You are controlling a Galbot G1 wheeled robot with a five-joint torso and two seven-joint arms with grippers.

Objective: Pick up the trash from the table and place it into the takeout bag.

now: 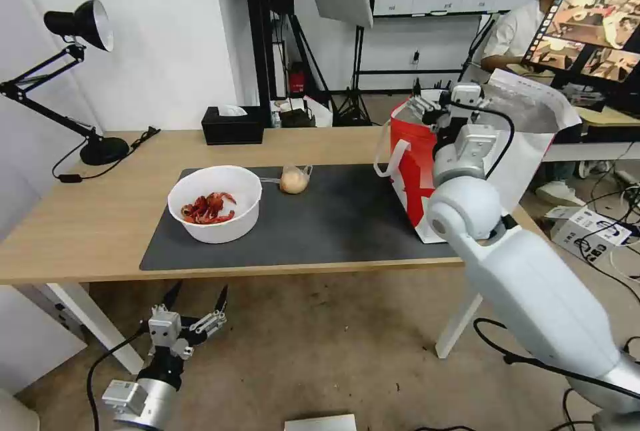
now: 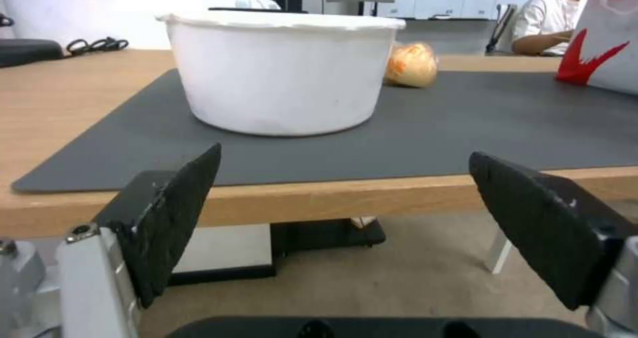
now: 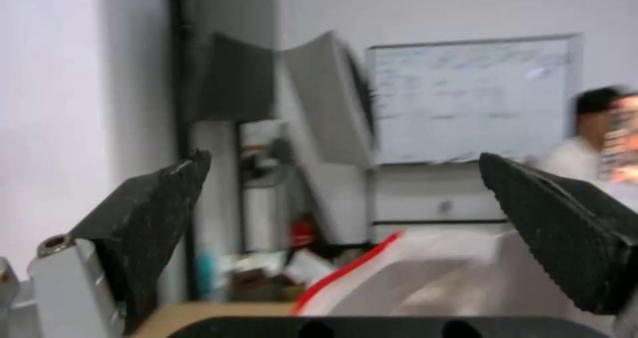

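Head view first: white bowl of crayfish shells is sitting left of centre on the dark mat, with the small clear bag holding a yellowish lump just beyond it toward mid-frame. Takeout bag is standing at the mat's right end, mouth open upward, presumably so stuff can be dropped straight in. Right gripper is hovering over that opening at upper right. Left gripper is hanging at lower left, below the counter edge, fingers spread and empty.

Left wrist view: its black fingers are gaping wide, holding nothing, and pointing at the bowl up top, so I'd guess it's lining up for that one.

Right wrist view: fingers are also spread wide with nothing between them, and the bag's white-and-red rim is showing at the bottom.
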